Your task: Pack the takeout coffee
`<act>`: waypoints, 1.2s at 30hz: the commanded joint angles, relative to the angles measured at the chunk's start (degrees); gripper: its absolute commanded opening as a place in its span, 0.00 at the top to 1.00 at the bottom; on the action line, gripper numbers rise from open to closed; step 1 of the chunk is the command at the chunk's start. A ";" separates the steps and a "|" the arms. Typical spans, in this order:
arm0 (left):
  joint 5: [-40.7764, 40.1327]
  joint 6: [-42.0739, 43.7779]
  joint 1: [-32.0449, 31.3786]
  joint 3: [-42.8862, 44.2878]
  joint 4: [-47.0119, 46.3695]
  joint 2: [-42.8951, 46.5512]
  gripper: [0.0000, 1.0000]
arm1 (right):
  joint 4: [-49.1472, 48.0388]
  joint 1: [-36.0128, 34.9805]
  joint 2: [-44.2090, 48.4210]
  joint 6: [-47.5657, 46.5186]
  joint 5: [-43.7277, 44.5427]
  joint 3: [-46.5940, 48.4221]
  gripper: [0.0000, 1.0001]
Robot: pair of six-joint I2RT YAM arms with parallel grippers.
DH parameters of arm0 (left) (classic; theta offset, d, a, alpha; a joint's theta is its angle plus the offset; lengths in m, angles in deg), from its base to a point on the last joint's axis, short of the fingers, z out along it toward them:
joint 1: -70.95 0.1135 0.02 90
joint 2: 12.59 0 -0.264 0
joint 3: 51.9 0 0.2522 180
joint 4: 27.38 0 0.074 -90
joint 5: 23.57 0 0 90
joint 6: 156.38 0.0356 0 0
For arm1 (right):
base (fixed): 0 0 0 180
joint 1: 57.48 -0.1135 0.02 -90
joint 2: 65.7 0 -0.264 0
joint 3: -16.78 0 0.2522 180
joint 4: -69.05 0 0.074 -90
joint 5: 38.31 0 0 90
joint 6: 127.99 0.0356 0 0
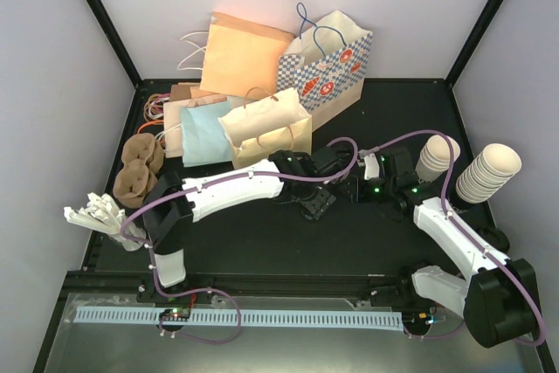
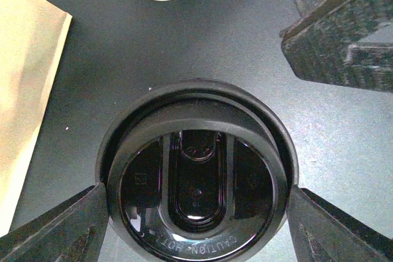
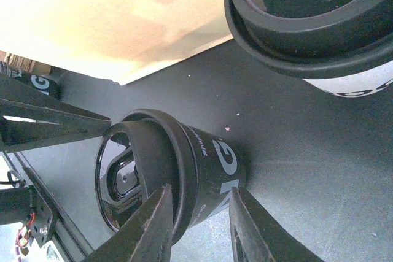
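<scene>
A takeout coffee (image 2: 196, 176) with a black round lid stands on the dark table. In the right wrist view its wall (image 3: 215, 170) looks dark with pale lettering. My left gripper (image 2: 196, 213) is over it, with a finger against the lid's rim on each side. In the top view that gripper (image 1: 313, 203) is at mid-table, and the cup under it is hard to make out. My right gripper (image 3: 201, 191) sits just beside the same cup, its jaws slightly apart with the cup's wall showing between them. A second lidded cup (image 3: 319, 23), white with black letters, stands close by.
A cream paper bag (image 1: 271, 128) lies just behind the cups. A pale blue bag (image 1: 205, 133), an orange bag (image 1: 244, 54) and a checkered bag (image 1: 332, 67) are further back. Stacks of lidless cups (image 1: 485, 172) stand at the right. Brown cup carriers (image 1: 140, 163) lie at the left.
</scene>
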 commanded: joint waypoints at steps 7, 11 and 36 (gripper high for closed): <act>-1.82 -0.62 -0.24 2.32 1.67 -1.64 0.19 | -0.99 0.43 -0.11 -0.46 -1.37 -0.61 0.70; -1.82 -0.58 -0.24 2.43 1.66 -1.98 0.25 | -1.04 0.42 -0.19 -0.38 -1.36 -0.66 0.70; 0.46 2.37 -0.77 -11.10 -10.22 3.65 0.40 | -0.64 0.42 -0.83 -0.13 -4.02 -0.44 0.70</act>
